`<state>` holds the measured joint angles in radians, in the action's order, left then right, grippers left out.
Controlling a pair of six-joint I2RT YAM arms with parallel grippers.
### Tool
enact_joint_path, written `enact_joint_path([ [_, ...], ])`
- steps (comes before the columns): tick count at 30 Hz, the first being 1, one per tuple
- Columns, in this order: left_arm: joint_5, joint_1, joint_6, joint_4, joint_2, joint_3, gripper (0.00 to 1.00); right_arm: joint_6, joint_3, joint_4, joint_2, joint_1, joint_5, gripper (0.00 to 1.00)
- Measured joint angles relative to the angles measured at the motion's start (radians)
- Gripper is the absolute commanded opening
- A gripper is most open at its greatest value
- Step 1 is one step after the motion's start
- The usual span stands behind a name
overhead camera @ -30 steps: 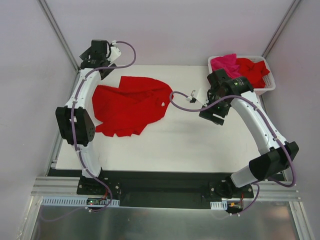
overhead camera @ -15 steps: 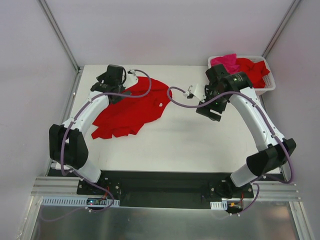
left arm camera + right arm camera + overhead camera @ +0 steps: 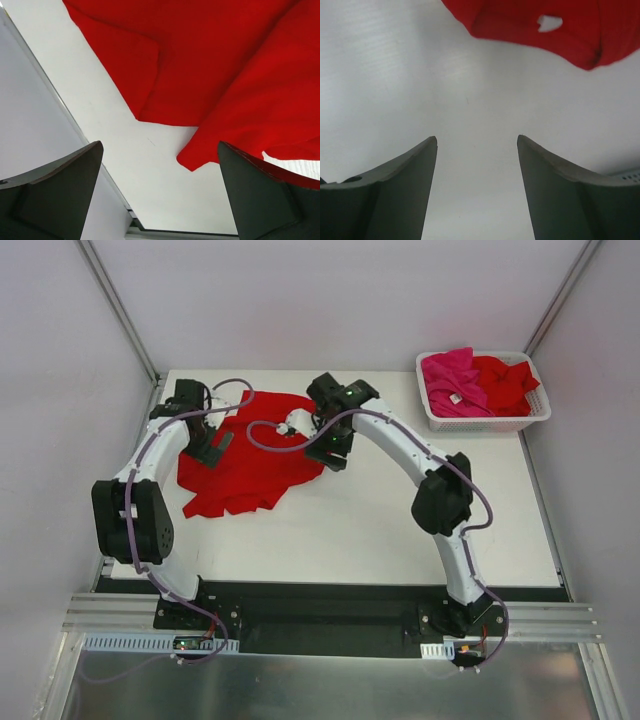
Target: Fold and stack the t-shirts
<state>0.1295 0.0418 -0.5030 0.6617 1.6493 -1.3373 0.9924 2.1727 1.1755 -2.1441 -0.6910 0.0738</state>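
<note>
One red t-shirt [image 3: 250,462] lies rumpled and unfolded on the left half of the white table [image 3: 400,530]. My left gripper [image 3: 208,448] hangs over its left edge, open and empty; in the left wrist view a red corner [image 3: 195,159] lies between the wide-apart fingers [image 3: 65,190] of that gripper [image 3: 160,146]. My right gripper [image 3: 335,452] is at the shirt's right edge, open over bare table [image 3: 477,139], with the red cloth [image 3: 520,20] just ahead of it. A magenta-pink t-shirt [image 3: 450,375] and another red t-shirt [image 3: 505,380] lie heaped in the basket.
The white slotted basket [image 3: 487,424] stands at the table's back right corner. The grey wall and metal frame [image 3: 30,100] run close along the table's left edge, next to my left gripper.
The right arm has swung left from beside the basket to the shirt's right edge. The left arm has come forward from the back left corner onto the shirt's left side. The shirt looks about as rumpled as before.
</note>
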Motion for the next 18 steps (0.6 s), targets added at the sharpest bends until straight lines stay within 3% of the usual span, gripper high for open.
enact_joint_path([
  [2, -0.019, -0.039, 0.013, 0.01, 0.0, -0.003, 0.99, -0.026, 0.024, -0.019, -0.056, -0.034, 0.021, 0.58],
  [10, -0.066, -0.184, 0.02, 0.039, 0.053, -0.091, 0.99, -0.09, -0.002, -0.129, -0.118, -0.114, 0.076, 0.56],
  [18, -0.103, -0.192, 0.03, 0.068, 0.053, -0.148, 0.99, -0.103, -0.094, -0.274, -0.137, -0.123, 0.06, 0.55],
])
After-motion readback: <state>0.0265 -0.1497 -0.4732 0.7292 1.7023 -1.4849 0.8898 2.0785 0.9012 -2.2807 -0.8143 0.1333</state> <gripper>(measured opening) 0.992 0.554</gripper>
